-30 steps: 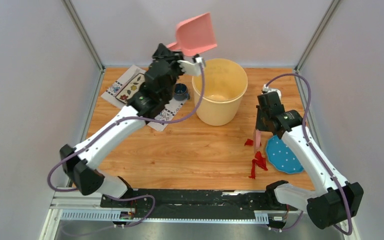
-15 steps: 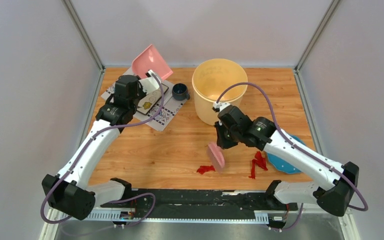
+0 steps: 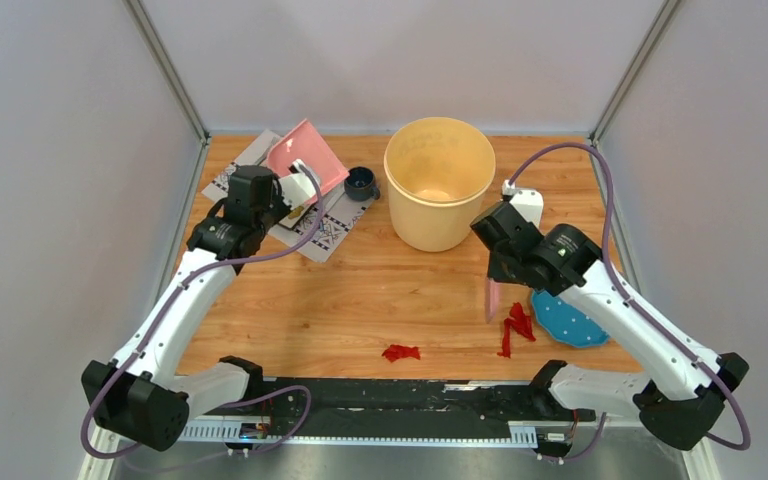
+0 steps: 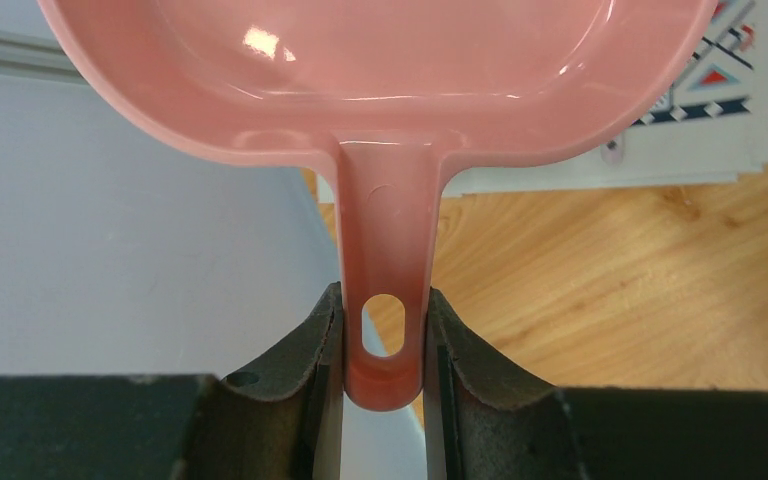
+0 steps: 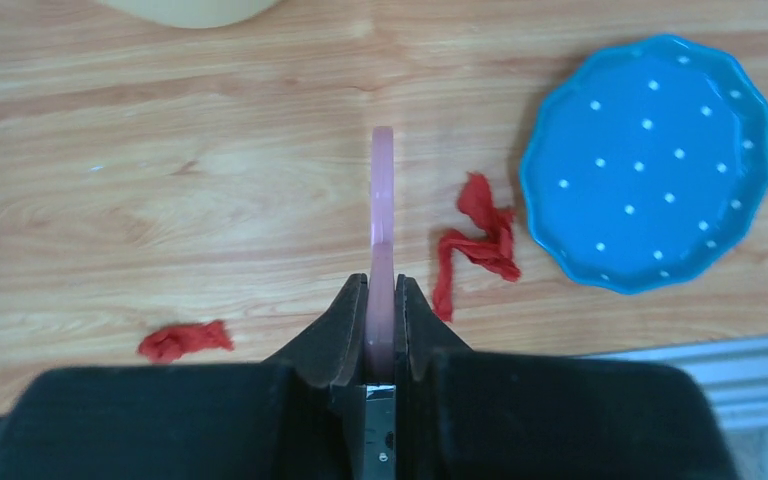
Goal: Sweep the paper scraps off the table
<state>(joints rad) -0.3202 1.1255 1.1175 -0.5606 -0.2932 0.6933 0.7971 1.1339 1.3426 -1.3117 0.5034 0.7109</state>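
Observation:
Two clumps of red paper scraps lie on the wooden table point(image 3: 360, 290): one point(image 3: 400, 352) near the front middle, the other point(image 3: 515, 325) beside the blue plate. The right wrist view shows the same clumps, the first point(image 5: 185, 339) left of the fingers and the second point(image 5: 480, 240) to their right. My right gripper point(image 3: 500, 272) is shut on a flat pink brush point(image 5: 382, 190), which hangs edge-on just left of the right clump. At the back left my left gripper point(image 4: 383, 345) is shut on the handle of the pink dustpan point(image 3: 305, 158), whose scoop lies over the placemat.
A large yellow bucket point(image 3: 439, 195) stands at the back middle with a small dark blue cup point(image 3: 361, 183) to its left. A dotted blue plate point(image 3: 570, 320) lies at the front right. A white patterned placemat point(image 3: 240, 170) covers the back left corner.
The left arm brought the dustpan down from above the bucket to the placemat. The right arm swept the brush left, pushing one scrap to the front middle, then swung back beside the plate.

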